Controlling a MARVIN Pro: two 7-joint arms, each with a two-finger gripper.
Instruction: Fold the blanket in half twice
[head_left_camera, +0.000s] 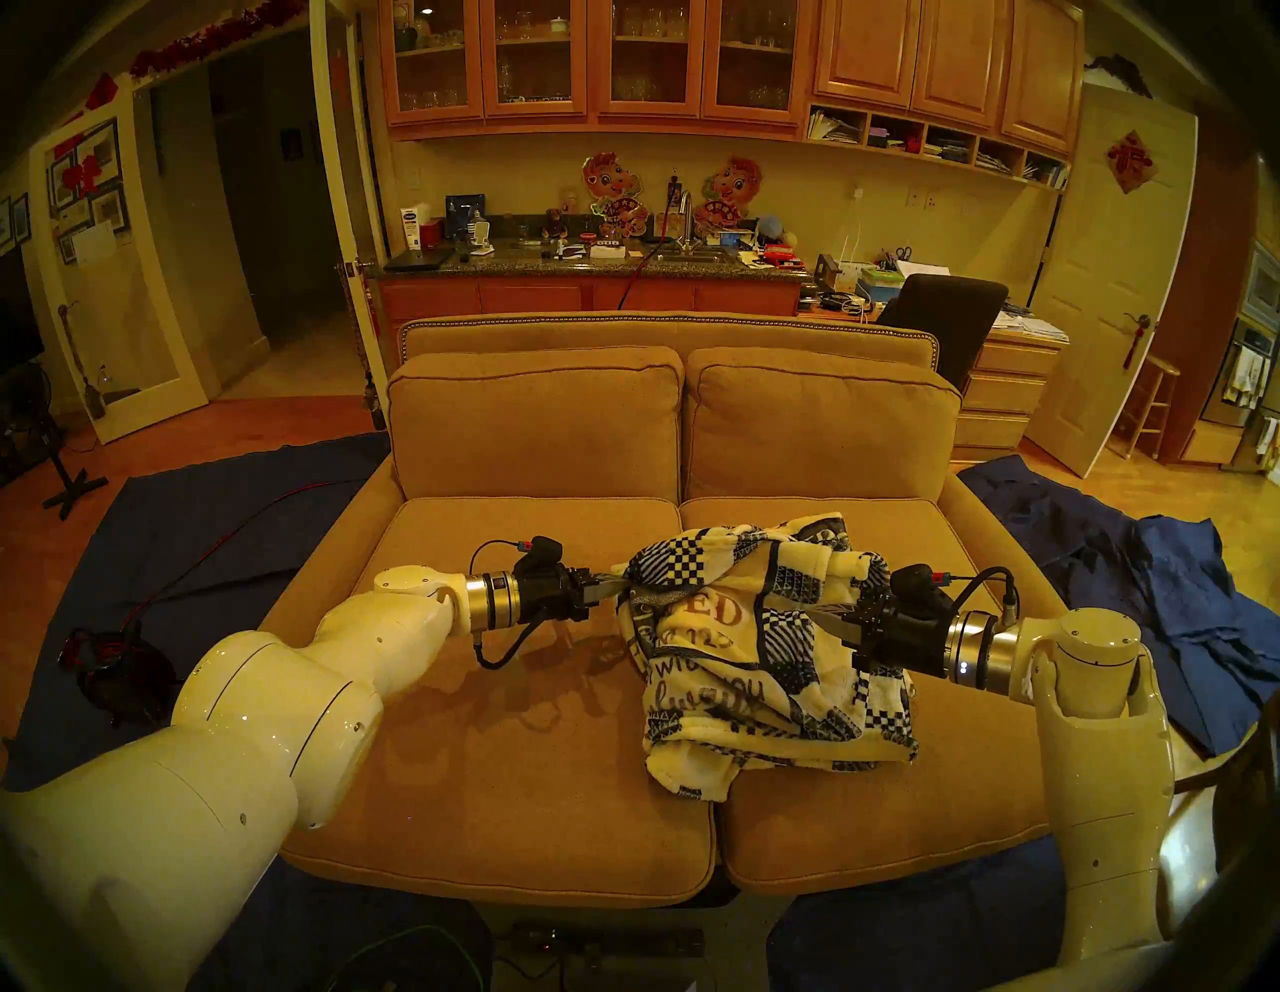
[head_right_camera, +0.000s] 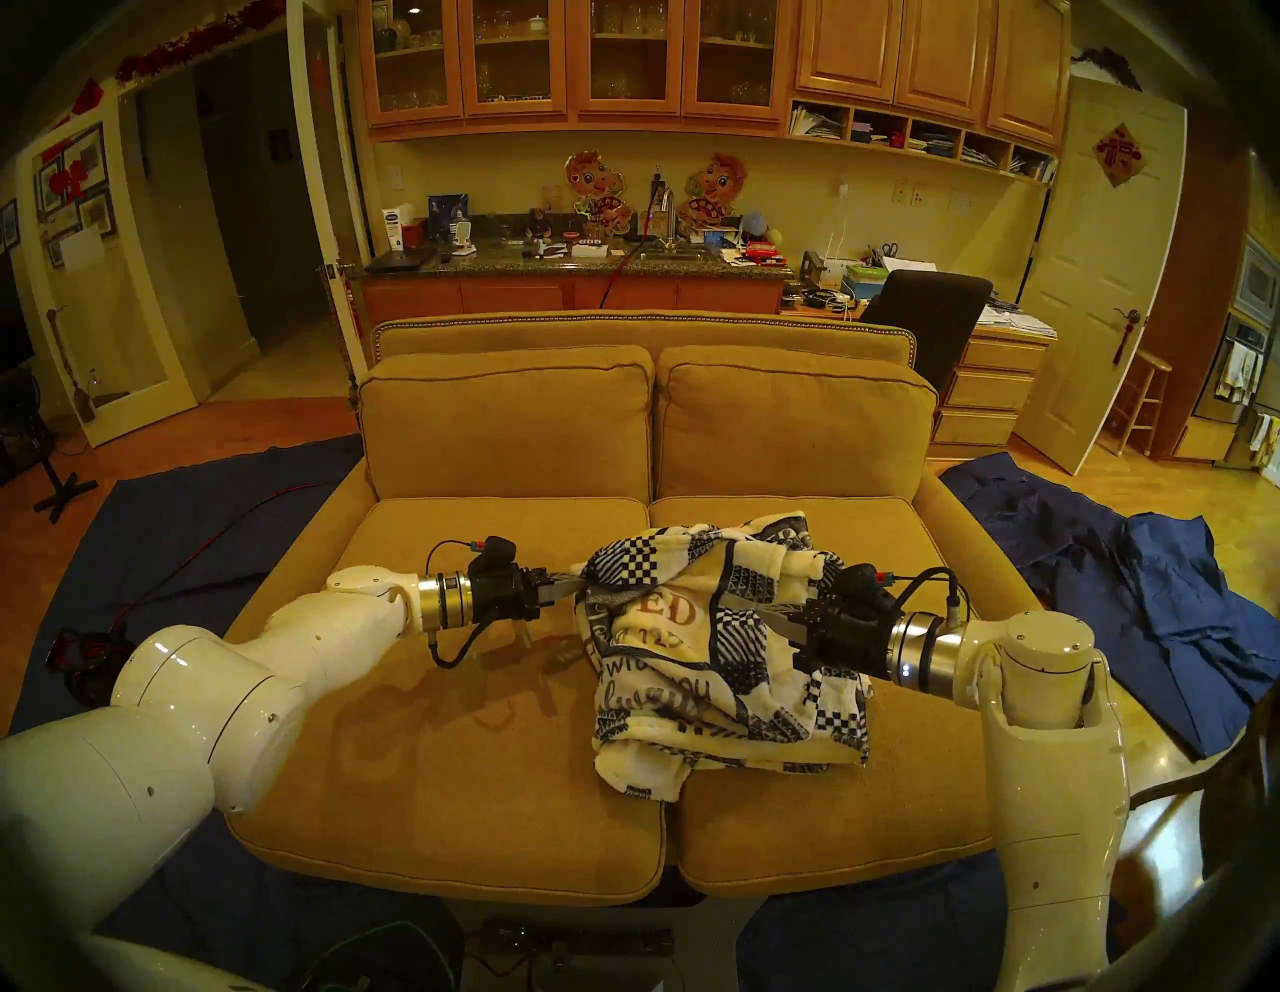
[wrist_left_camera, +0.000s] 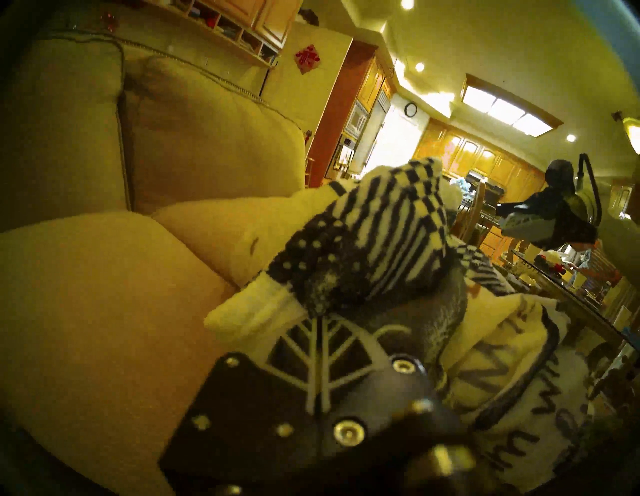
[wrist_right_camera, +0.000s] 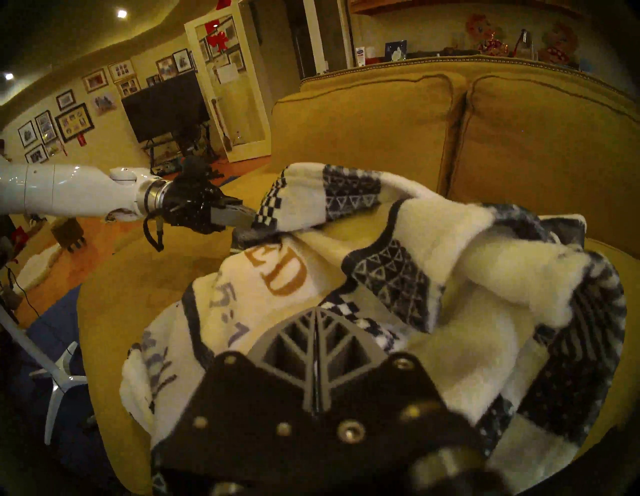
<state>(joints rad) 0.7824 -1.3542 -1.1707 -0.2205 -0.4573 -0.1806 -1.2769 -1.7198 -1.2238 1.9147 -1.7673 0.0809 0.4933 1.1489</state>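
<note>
— Left tool (head_left_camera: 609, 587) is pinched tight on a checkered corner of the blanket (head_left_camera: 755, 644), see it? Holding that corner at the left edge of the heap, off the cushion.

— And the right tool (head_left_camera: 834, 620)? Its fingers look pressed together too, above the patchwork on the other side.

— Yes, but closed on nothing as far as I can tell, just hovering over the blanket. The blanket itself is a crumpled heap on the right seat cushion of the sofa (head_left_camera: 485, 693), printed side mostly up, cream backing showing in folds.

— So no fold made yet?

— None, I'd say. This looks like the opening step: get two corners and spread it. Next the right tool would need to grip a corner, then the arms lift and draw apart so the fleece hangs open, without a corner slipping out.

— Plenty of room on the left cushion to lay it flat.

— True. Dark blue cloths (head_left_camera: 1136, 589) lie on the wooden floor either side of the sofa, a black office chair (head_left_camera: 949, 319) stands behind it, and a cluttered tabletop (head_left_camera: 589, 267) runs under the wooden wall cabinets (head_left_camera: 589, 62).
</note>
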